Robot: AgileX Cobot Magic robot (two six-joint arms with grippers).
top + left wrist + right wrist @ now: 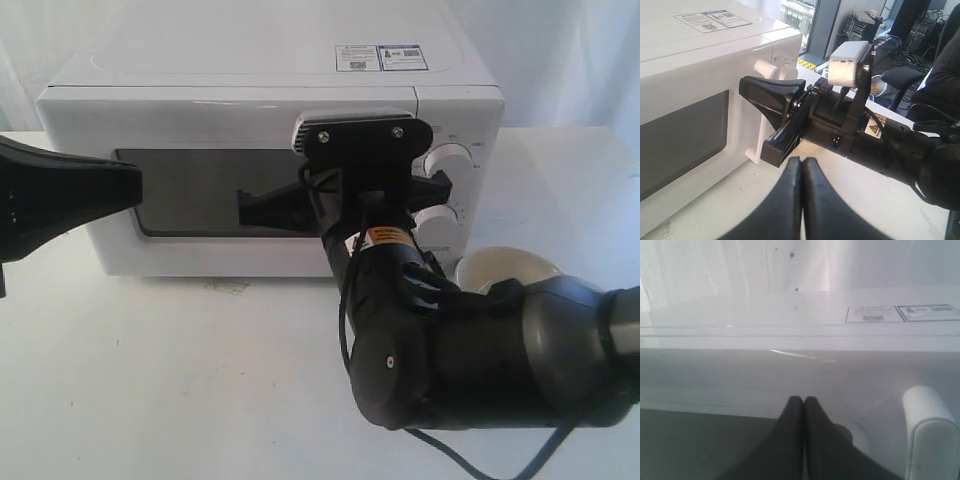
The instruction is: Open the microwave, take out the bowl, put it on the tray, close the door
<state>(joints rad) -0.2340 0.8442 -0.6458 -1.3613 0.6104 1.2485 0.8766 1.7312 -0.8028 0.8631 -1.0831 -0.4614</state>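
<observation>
The white microwave [250,90] stands at the back of the table, its door [200,120] lying flush with the body. My right gripper [803,399] is shut and empty, its tips against the door panel just beside the tall white handle [930,432]. The left wrist view shows those black fingers [772,147] meeting the door at the handle's upper end. In the exterior view my right wrist [365,160] hides the handle. The cream bowl [505,268] sits outside, right of the microwave and behind my right arm. My left gripper [138,188] hangs shut and empty before the window's left side.
Two round knobs [447,160] are on the microwave's right panel. Stickers [380,57] lie on its top. My right arm's bulky elbow [440,360] and its cable [480,462] fill the front right of the table. What the bowl rests on is hidden.
</observation>
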